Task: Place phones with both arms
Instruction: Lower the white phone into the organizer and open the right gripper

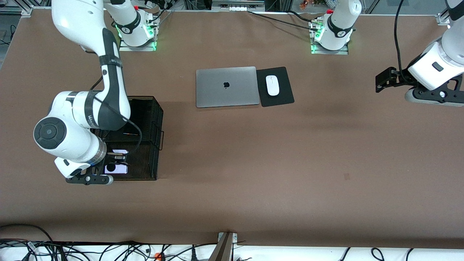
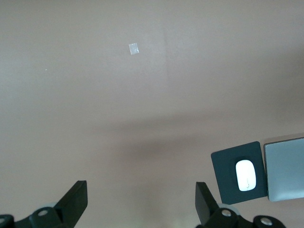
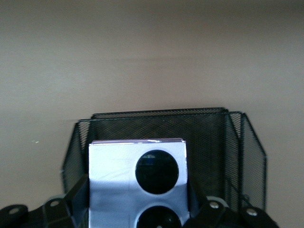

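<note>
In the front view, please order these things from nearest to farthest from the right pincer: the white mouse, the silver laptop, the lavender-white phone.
1. Lavender-white phone: held in the right pincer, over the black mesh basket.
2. Silver laptop: mid-table, closed.
3. White mouse: on the black pad beside the laptop, toward the left arm's end.

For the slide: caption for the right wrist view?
Right gripper holds the lavender phone flat over the black mesh basket.

Right gripper (image 1: 117,163) with lavender-white phone (image 1: 116,169) over black mesh basket (image 1: 154,119); left gripper (image 1: 383,79) over bare table (image 1: 253,163).
</note>
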Motion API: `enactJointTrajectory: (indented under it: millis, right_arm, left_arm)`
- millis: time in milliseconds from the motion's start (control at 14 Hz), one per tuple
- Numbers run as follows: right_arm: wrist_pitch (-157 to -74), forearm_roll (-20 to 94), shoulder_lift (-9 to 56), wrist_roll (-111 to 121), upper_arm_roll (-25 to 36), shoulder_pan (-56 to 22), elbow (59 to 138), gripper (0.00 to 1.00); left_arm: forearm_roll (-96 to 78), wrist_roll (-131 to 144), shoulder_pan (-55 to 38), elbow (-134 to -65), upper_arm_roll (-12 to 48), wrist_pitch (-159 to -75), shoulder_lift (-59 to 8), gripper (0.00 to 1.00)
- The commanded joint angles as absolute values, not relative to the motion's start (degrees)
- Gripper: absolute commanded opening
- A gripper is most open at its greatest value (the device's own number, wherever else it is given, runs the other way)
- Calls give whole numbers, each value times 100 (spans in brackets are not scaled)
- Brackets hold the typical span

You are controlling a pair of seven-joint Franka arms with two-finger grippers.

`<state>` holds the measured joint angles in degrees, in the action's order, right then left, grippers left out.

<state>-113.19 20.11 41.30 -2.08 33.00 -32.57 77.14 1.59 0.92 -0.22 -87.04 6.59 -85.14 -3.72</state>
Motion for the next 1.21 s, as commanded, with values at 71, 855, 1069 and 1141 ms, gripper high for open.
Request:
enactJointTrajectory:
  millis: [71, 855, 1069, 1141]
  right_arm:
    - [-11970, 2311, 4034, -167, 3191, -3287, 8541, 17]
    - [-12015, 2575, 4034, -193, 3190, -3270, 9062, 87]
    - [-12006, 2575, 4025, -255, 3190, -3235, 9018, 99]
    - [-12006, 2584, 4017, -255, 3208, -3234, 8965, 99]
  left_arm:
    - [123, 141, -18, -8719, 686, -8473, -308, 100]
    - [123, 141, -18, -8710, 686, -8437, -316, 100]
    - [123, 132, -18, -8719, 686, -8429, -325, 100]
    - [123, 132, -18, -8710, 686, -8437, -316, 100]
